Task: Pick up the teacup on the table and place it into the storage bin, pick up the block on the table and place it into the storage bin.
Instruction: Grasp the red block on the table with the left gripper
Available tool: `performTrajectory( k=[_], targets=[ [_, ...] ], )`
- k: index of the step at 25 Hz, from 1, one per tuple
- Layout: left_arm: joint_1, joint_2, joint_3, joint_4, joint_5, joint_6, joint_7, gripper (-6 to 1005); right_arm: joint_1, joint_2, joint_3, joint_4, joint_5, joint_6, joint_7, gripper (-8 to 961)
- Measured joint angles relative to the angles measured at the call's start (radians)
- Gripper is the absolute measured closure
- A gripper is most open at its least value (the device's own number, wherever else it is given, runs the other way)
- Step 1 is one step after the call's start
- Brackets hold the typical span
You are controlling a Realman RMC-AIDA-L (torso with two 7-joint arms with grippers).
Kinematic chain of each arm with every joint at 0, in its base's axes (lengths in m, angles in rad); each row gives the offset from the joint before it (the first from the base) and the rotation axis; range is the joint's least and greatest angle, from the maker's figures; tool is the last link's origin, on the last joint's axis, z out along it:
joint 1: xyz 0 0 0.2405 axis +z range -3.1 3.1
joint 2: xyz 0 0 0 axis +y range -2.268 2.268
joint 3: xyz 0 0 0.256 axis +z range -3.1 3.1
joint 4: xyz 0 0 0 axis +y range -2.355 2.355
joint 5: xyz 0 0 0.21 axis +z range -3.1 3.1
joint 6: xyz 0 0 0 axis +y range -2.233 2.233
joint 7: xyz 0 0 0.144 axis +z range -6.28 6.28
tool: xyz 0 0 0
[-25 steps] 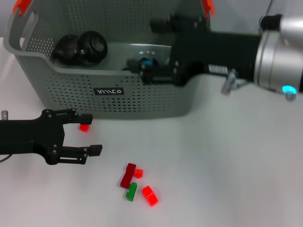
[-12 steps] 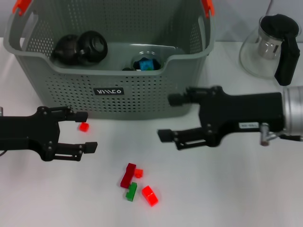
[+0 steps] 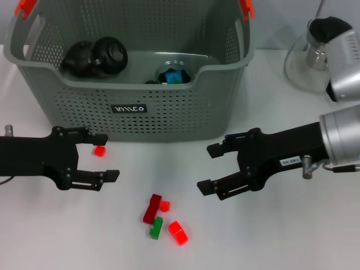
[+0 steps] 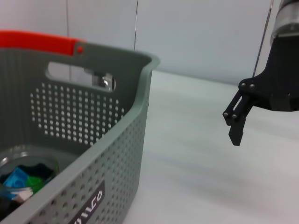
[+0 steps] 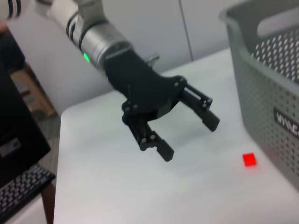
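Left gripper point(image 3: 104, 156) at left-centre of the head view, fingers spread, nothing held. Small red block point(image 3: 100, 151) just beside the upper finger, close to the front wall of the storage bin point(image 3: 129, 107). Risk: closing here may nudge the cube against the bin wall or flick it away instead of trapping it.

Bin across the upper middle, dark round items at its upper left, a glass cup with blue and green bits point(image 3: 172, 74) inside near centre (probably the teacup, already stowed).

Loose block cluster point(image 3: 163, 219) at lower centre: dark red, green, orange-red pieces touching or nearly so. Risk: grabbing one may scatter the rest, or pinch two at once.

Right gripper point(image 3: 212, 167) right of centre, jaws apart, empty, above and right of the cluster. Risk: both arms converging on the same patch, possible collision.

Glass pot with black handle point(image 3: 315, 53) at upper right, close to the right arm; elbow swing could clip it.
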Motion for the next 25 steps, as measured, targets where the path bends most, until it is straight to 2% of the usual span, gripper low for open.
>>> performTrajectory(
  k=[6, 11, 15, 19, 25],
  targets=[
    [-0.025, 0.002, 0.008, 0.02, 0.064, -0.034, -0.084, 161, 0.041, -0.001, 0.001, 0.019, -0.012, -0.004, 0.027, 37],
    [-0.033, 0.0, 0.055, 0.077, 0.117, -0.09, -0.243, 161, 0.06, -0.002, 0.001, 0.014, -0.023, -0.004, 0.057, 36],
    [-0.034, -0.018, 0.113, 0.129, 0.191, -0.159, -0.431, 161, 0.08, -0.002, 0.001, 0.013, -0.038, -0.004, 0.079, 36],
    [-0.038, -0.036, 0.136, 0.158, 0.225, -0.222, -0.594, 161, 0.087, -0.002, 0.0, 0.013, -0.047, -0.004, 0.083, 37],
    [-0.047, -0.053, 0.169, 0.164, 0.233, -0.263, -0.733, 162, 0.106, -0.004, 0.004, 0.011, -0.049, -0.028, 0.084, 36]
  ],
)
